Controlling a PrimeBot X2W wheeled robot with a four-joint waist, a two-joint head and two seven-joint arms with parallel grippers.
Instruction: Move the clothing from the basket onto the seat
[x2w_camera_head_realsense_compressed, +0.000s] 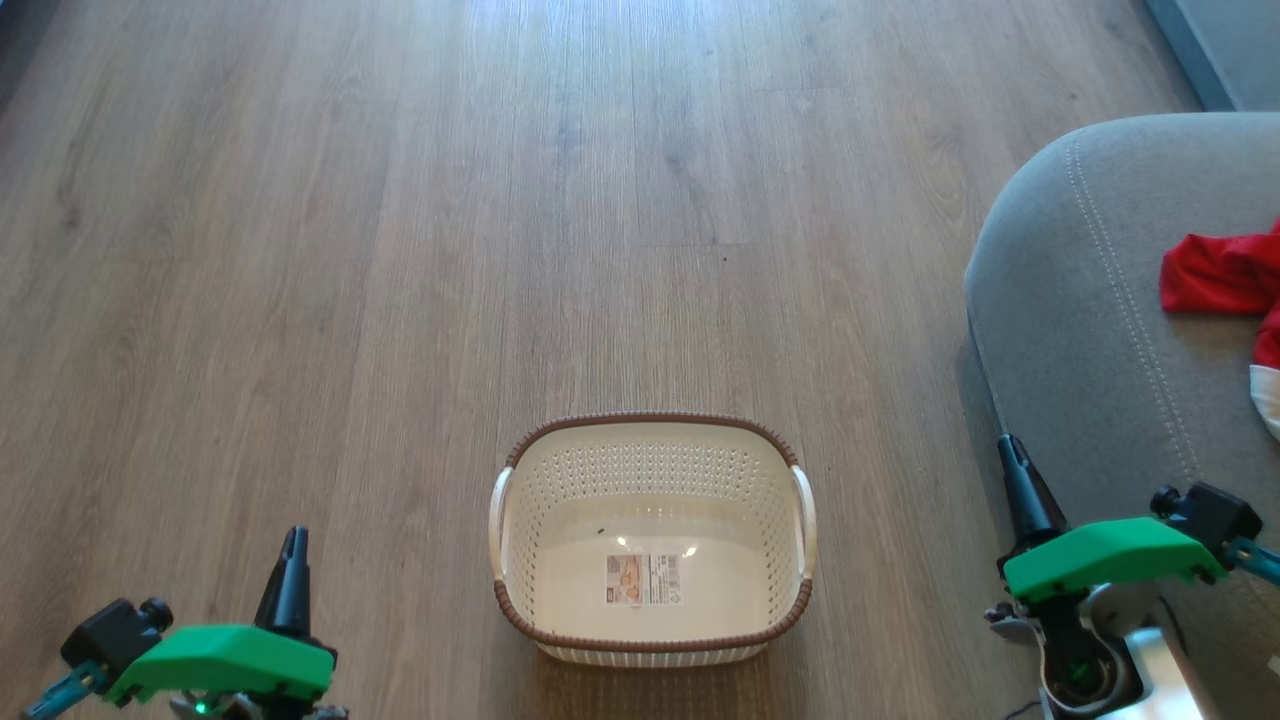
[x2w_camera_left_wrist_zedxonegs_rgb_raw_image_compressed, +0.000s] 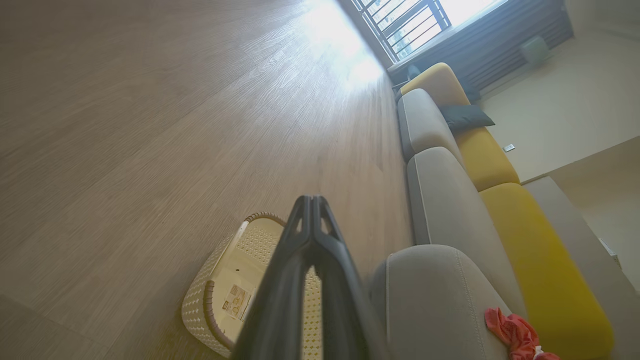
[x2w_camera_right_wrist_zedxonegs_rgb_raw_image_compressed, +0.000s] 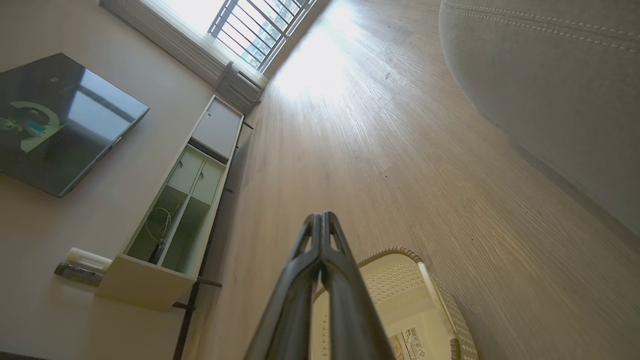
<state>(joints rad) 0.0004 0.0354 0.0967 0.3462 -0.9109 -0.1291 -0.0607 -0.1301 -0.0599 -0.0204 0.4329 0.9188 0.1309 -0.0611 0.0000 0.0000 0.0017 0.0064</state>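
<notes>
**As Clothing (x2w_camera_head_realsense_compressed: 1215, 275) Lies on Seat (x2w_camera_head_realsense_compressed: 1080, 320): Hand and Basket Status**

While the basket (x2w_camera_head_realsense_compressed: 650, 470) stands upright on the floor (x2w_camera_head_realsense_compressed: 400, 250), it sits roughly midway between the two hands, apart from both.

1. Left hand (x2w_camera_head_realsense_compressed: 296, 540): clenched, grasping nothing. Its two dark fingers meet in a single point. In the head view it sits at the lower left, above bare floor, to the left of the basket.
2. Right hand (x2w_camera_head_realsense_compressed: 1012, 450): clenched, grasping nothing. Its fingers are pressed together along their length. In the head view it sits at the lower right, just beside the front edge of the seat.
3. Basket: the brown rim faces up, and the label sticker (x2w_camera_head_realsense_compressed: 642, 579) on the bottom is in plain view.
4. Clothing: a crumpled red heap with a white patch lies on top of the grey seat, at the right edge of the head view, well apart from the basket. In the left wrist view it lies on the nearest seat cushion, close to the yellow backrest (x2w_camera_left_wrist_zedxonegs_rgb_raw_image_compressed: 545, 280).
5. Right wrist view: the basket appears below the closed fingers, and the seat curves across the upper right.
</notes>
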